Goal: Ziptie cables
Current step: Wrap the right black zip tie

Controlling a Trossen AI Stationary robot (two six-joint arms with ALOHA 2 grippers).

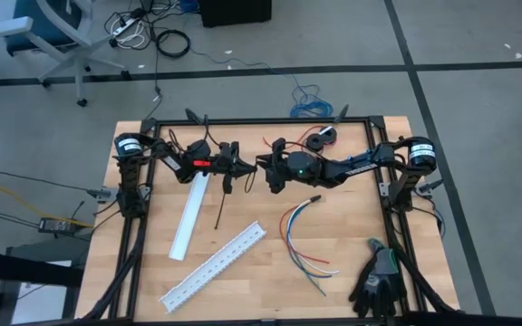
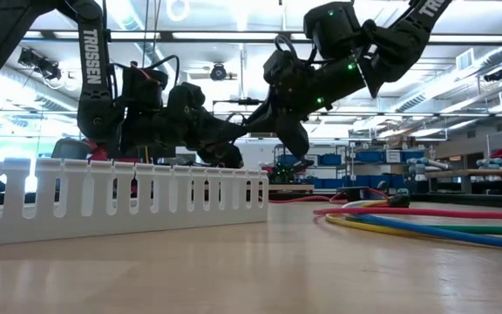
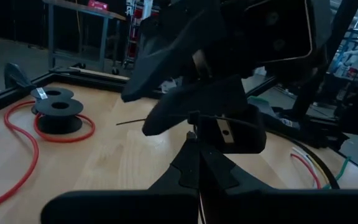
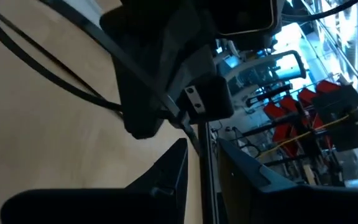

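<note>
Above the counter (image 1: 352, 226), both grippers meet, well apart from the cables (image 1: 302, 237): left gripper (image 1: 243, 164) jaws closed on a black zip tie (image 1: 218, 210); right gripper (image 1: 263, 166) jaws slightly parted, not pinching the same tie.

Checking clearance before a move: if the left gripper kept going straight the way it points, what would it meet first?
Most likely the right gripper. The left gripper points across the table at it, tip to tip, above the tabletop; depth between them is hard to judge.

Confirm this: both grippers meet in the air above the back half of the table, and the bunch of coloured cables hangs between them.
Not quite. The left gripper and right gripper do meet above the back half of the wooden table, but the bunch of thin red, orange, blue, green and white cables lies flat on the table nearer the front, untouched. The high view shows it.
</note>
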